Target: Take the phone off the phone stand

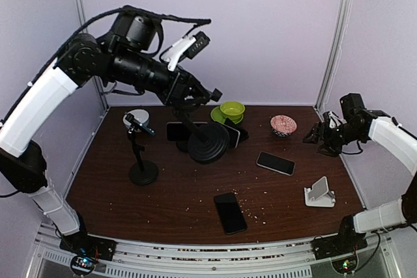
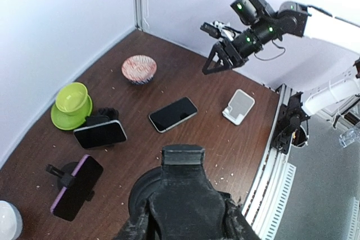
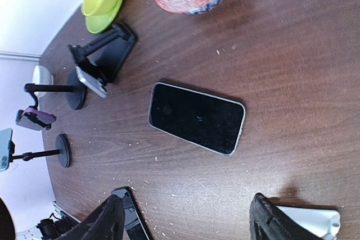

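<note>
Silver-edged phone (image 3: 197, 117) is seen lying flat on the table (image 1: 182, 200), screen up and dark. It is touched by no stand and no gripper. It is placed between the patterned bowl (image 1: 283, 124) and the white stand (image 1: 319, 193), right of centre.

Right gripper (image 1: 311, 136) is held in the air by the right table edge, near the patterned bowl. Its fingers are spread wide and grip nothing. In its wrist view the silver-edged phone is framed on the table beyond the fingertips.

Round-base stand (image 1: 208, 144), black, is clamped at its upper part by the left gripper (image 1: 187, 103). The fingers are closed on a black block of the stand. The stand is tilted, with the disc base lowest, at mid-table. Whether the base touches the table cannot be told.

Just behind that base, a black folding stand (image 2: 107, 115) is seen with a dark phone leaned on it. Green bowl (image 2: 71, 98) is set on a green plate beside it.

Purple-cased phone (image 2: 73, 186) is clipped in a short pole stand, partly hidden behind the round-base stand in the top view.

Tall pole stand (image 1: 143, 172) is placed upright at the left. A phone, seen only edge-on, is gripped in its top clamp. White bowl (image 1: 137, 117) is behind it.

Black phone (image 1: 230, 213) is laid flat near the front edge. Crumbs (image 1: 254, 208) are scattered around it.
</note>
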{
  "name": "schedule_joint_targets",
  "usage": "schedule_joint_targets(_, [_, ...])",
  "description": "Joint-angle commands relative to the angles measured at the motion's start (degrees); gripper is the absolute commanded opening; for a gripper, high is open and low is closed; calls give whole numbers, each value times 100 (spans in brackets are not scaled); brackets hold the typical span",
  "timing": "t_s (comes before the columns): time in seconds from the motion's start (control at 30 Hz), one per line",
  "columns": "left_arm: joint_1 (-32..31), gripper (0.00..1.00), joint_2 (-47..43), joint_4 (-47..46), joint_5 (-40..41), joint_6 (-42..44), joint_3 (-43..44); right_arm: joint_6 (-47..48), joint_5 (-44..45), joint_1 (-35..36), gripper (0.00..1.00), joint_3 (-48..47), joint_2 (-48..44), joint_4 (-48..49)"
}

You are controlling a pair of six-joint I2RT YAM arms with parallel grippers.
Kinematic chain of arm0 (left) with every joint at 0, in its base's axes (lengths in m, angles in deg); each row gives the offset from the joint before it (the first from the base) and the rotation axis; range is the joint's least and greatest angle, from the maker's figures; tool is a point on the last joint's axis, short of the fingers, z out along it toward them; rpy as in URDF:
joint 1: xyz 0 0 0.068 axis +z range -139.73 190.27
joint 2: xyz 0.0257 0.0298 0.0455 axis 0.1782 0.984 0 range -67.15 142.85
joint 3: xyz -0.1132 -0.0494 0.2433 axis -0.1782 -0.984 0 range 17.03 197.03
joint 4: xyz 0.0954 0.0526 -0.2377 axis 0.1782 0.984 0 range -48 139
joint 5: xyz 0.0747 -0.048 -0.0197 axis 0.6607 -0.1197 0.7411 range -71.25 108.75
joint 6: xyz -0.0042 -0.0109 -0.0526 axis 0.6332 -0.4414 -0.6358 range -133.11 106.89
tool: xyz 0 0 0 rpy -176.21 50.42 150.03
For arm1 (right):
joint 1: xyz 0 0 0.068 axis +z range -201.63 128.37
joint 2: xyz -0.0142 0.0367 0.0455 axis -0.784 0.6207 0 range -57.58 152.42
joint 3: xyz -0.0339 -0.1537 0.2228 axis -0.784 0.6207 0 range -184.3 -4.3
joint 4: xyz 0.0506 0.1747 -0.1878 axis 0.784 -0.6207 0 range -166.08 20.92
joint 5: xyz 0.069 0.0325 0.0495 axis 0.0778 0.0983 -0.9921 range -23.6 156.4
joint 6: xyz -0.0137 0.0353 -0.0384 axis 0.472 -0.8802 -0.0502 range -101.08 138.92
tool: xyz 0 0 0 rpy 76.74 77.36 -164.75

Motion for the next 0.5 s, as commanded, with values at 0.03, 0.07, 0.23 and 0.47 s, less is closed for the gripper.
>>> schedule_joint_targets(0.03, [270,0,-518,43,508,218,791,-387,110,-12,84,-204,-581,-132])
schedule_joint_targets(0.07, [357,0,-599,43,586,215,861,-426,103,-12,91,-218,-664,-133])
schedule_joint_targets(0.23, [825,0,-1173,-127,1362,396,856,-524,90,47,100,-322,-1022,-204])
schedule_joint_targets(0.47, [2109,0,-1691,190,1616,667,788,-748,27,111,99,-163,-1454,-11])
